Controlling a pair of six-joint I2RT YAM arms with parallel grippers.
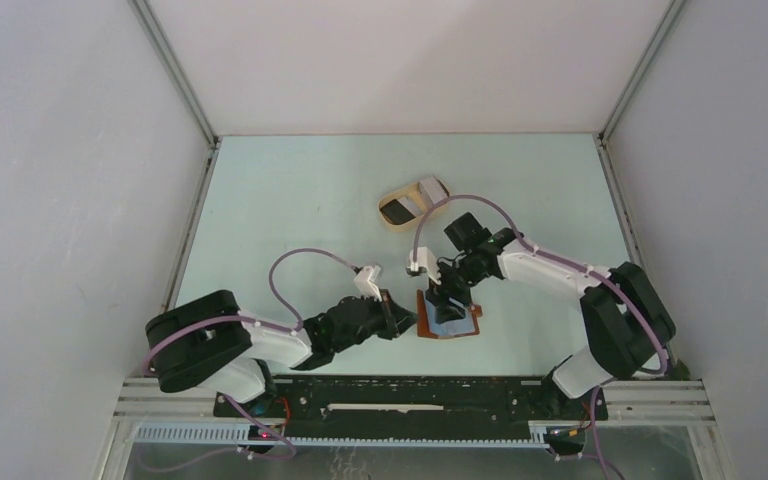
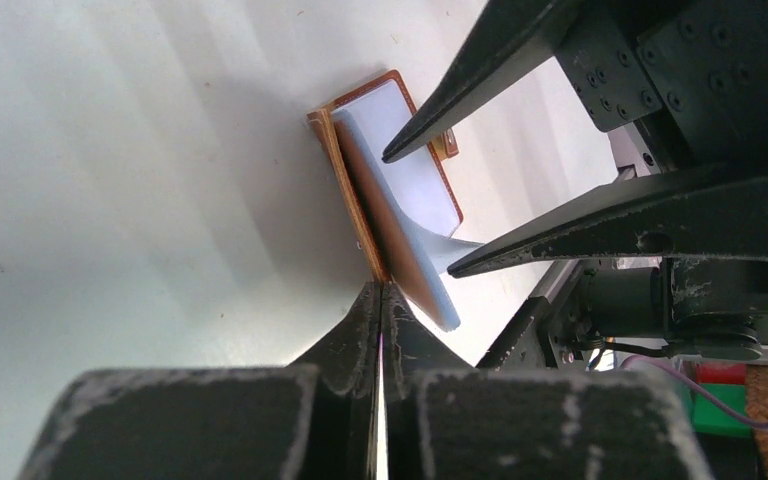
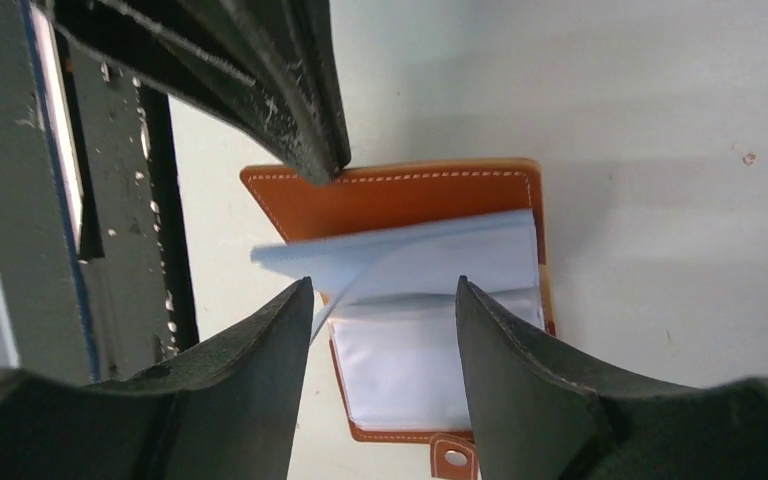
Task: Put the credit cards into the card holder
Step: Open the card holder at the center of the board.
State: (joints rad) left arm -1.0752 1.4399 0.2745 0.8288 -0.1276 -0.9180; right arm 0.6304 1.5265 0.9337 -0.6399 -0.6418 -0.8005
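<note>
The reddish-brown leather card holder (image 3: 410,200) lies open on the desk (image 1: 290,200), its cover edge pinched in the left tool (image 2: 381,295). Over its pale plastic sleeves (image 3: 430,250), the right tool (image 3: 380,320) stands apart, empty. The thin pinch may slip, letting the cover drop shut.

The bench (image 1: 290,200) is a pale mint-green surface, walled in white on the left, right and far sides. Two things lie on it, well apart. A beige oval tray (image 1: 386,218) sits right of centre, about midway between the near and far edges. The card holder (image 1: 466,326) lies open close to the near edge, just right of centre, showing reddish-brown leather with pale stitching, pale plastic sleeves and a small tab. Its left cover is held raised, not resting flat.
</note>
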